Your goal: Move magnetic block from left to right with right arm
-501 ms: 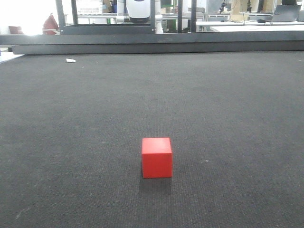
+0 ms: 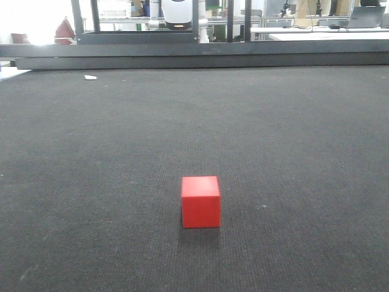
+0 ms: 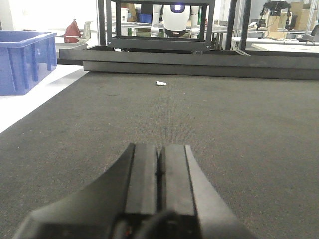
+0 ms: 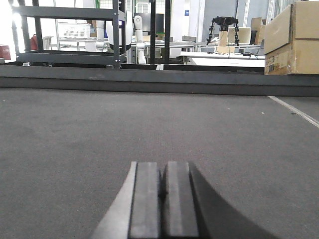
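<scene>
Front view: magnetic block (image 2: 200, 201) sits alone at 6 o'clock on dark counter (image 2: 292, 134), no hand near.

Left wrist view: left hand (image 3: 158, 152) pressed closed, empty, block out of sight.

Right wrist view: right hand (image 4: 161, 168) likewise closed, empty, bare counter ahead.

Block looks rigid, light, smooth-faced, possibly slippery; best pinched squarely across two opposite side faces, mid-height.

Red magnetic block (image 2: 200, 202) sits flat on the dark matte surface (image 2: 304, 152), low centre of frame. Small white scrap (image 2: 90, 77) far back left, near the black rail (image 2: 194, 61) along the far edge.
</scene>
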You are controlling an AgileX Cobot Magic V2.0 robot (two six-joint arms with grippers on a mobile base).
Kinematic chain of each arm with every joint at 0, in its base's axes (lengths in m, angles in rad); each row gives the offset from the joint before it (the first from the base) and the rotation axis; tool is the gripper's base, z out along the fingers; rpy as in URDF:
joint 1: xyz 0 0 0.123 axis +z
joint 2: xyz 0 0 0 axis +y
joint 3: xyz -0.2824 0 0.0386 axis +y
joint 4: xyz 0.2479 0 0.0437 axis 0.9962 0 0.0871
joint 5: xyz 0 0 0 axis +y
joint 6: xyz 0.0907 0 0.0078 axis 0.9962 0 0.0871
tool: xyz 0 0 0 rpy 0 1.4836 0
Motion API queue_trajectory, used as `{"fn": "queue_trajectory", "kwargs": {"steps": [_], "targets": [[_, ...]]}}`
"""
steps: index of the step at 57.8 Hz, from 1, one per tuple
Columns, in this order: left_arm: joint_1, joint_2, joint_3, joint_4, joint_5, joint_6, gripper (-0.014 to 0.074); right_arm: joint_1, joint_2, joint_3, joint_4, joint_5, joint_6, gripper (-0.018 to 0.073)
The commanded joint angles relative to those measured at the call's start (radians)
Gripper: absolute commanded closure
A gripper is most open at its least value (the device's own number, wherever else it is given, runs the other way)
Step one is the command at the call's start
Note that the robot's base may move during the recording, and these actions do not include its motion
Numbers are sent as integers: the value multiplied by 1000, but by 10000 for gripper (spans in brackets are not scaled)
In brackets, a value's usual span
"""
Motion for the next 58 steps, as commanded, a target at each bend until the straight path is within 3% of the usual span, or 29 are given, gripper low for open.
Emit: {"fn": "queue_trajectory", "kwargs": {"steps": [1,41,47,58], "targets": [[-4,-8,9,-5,-89,-9,713,-5,-21,-1,-2,-89,-5,505],[-4,-8,9,-5,-89,-9,713,-5,-21,-17,-2,-83,-5,505],[-4,-8,9,-5,-89,-9,713,-5,-18,-81,-2,-11,-5,505],[-4,-8,9,-5,-89,-9,713,-5,58,-251,-3,239,-5,505]]}}
